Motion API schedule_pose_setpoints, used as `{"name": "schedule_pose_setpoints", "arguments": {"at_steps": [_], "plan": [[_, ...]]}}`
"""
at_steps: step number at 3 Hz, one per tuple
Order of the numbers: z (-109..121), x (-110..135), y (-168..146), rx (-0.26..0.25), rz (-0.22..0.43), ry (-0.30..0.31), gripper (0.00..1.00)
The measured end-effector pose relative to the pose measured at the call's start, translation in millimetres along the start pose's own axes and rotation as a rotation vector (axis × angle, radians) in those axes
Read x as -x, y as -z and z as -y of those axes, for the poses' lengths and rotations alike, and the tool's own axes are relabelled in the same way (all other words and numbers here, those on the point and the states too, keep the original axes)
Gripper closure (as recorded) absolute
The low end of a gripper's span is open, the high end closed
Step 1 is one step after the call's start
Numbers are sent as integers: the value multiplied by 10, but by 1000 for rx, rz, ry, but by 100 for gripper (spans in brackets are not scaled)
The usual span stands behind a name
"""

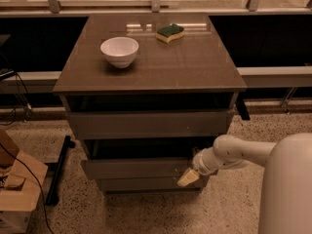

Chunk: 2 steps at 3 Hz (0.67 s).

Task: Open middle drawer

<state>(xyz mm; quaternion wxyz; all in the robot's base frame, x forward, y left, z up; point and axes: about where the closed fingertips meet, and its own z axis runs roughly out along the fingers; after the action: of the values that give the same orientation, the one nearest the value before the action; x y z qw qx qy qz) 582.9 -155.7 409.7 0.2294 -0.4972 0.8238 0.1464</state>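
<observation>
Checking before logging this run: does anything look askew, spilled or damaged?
Nothing stands out. The bowl sits upright and the sponge lies flat on the cabinet top, no spill. The middle drawer stands slightly out, level, with the gripper at its right end.
</observation>
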Motion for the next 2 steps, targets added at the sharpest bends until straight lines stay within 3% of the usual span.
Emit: {"name": "schedule_pose_setpoints", "arguments": {"at_steps": [2], "plan": [[-1, 44, 72, 0, 0, 0, 66]]}}
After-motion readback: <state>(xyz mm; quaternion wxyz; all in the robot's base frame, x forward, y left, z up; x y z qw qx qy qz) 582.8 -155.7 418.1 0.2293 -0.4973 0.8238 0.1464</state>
